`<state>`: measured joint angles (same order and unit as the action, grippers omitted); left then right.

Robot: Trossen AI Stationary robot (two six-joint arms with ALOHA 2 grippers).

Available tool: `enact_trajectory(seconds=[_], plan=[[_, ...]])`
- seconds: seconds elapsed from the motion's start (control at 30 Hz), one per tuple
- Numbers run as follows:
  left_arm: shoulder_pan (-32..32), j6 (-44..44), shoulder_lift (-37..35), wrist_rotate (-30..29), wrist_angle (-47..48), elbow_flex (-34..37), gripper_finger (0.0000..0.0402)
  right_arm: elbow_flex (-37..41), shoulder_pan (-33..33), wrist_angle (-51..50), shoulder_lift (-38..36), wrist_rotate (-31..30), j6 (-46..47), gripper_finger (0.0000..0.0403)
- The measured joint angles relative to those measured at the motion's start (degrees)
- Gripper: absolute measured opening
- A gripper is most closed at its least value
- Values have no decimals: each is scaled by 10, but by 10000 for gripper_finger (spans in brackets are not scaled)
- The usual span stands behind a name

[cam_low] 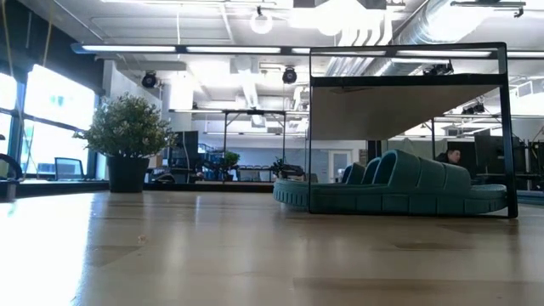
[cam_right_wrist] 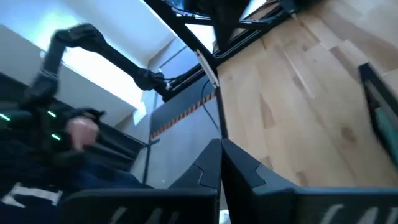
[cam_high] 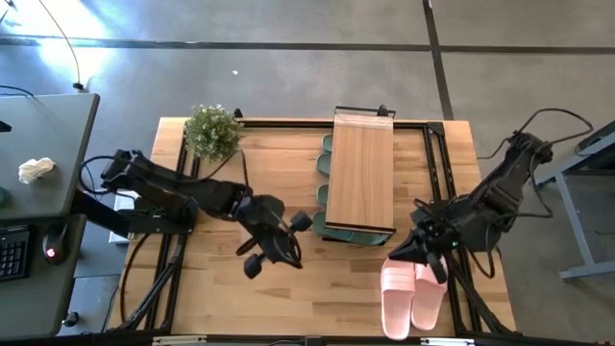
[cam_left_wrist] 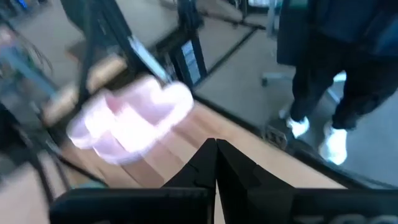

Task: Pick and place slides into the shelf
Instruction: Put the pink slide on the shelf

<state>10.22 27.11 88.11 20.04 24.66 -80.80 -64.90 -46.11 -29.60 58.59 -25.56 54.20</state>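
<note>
Now the pink slides (cam_high: 413, 296) lie side by side on the table, near the shelf's (cam_high: 361, 175) corner. They look light and rubbery; the ridged strap seems the best hold. The right gripper (cam_high: 416, 244) hangs high above them, fingers together; the left gripper (cam_high: 274, 240) moves above mid-table, also closed.

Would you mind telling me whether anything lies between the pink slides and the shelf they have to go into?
The right gripper hangs over that gap, high above the pink slides and at the shelf's near corner. No other object shows on the bare table between them. Green slides already fill part of the shelf.
</note>
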Motion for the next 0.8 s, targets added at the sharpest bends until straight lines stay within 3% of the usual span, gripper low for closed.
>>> enact_trajectory(seconds=[0.1, 0.2, 0.43, 0.57, 0.7, 0.8], plan=[[0, -34, -12, -3, -54, 70, 0, -12, -7, -4, 19, -5, 29, 0], [-1, -63, -32, -4, -119, 123, 0, -66, -14, -72, 50, -6, 70, 0], [-1, -79, -46, -40, -142, 159, 0, -302, -33, -392, 187, -11, 130, 0], [-1, -72, -47, -42, -146, 159, 0, -398, -46, -597, 287, 10, 171, 0], [-1, -65, -48, -42, -146, 159, 0, -413, -62, -584, 356, 1, 139, 0], [-1, -64, -49, -42, -147, 159, 0, -430, -64, -604, 411, 17, 175, 0]])
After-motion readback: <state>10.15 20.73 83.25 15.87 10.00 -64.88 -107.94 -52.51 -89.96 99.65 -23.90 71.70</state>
